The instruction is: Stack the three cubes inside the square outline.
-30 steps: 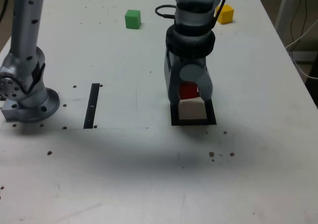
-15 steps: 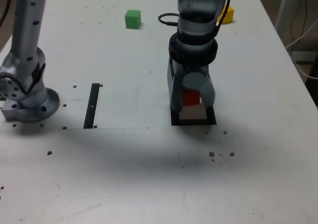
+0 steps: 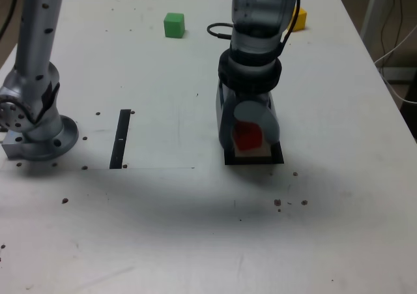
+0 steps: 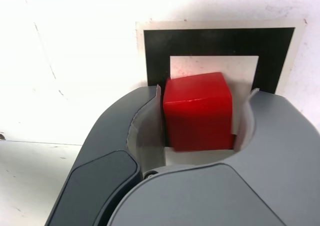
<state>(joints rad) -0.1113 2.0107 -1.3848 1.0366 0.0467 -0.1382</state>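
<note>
Hand (image 4: 200,121) is low over the square outline (image 3: 254,158) and its jaws, clamped a moment ago, are now parting around the red cube (image 4: 198,117); a thin gap shows on one side in the wrist view, so the grip looks released or nearly so. Lower than a second ago, the red cube sits on the outline's pale centre. Farther back on the desk (image 3: 195,229) wait the green cube (image 3: 174,25) and yellow cube (image 3: 298,18), well apart, still to be stacked.
</note>
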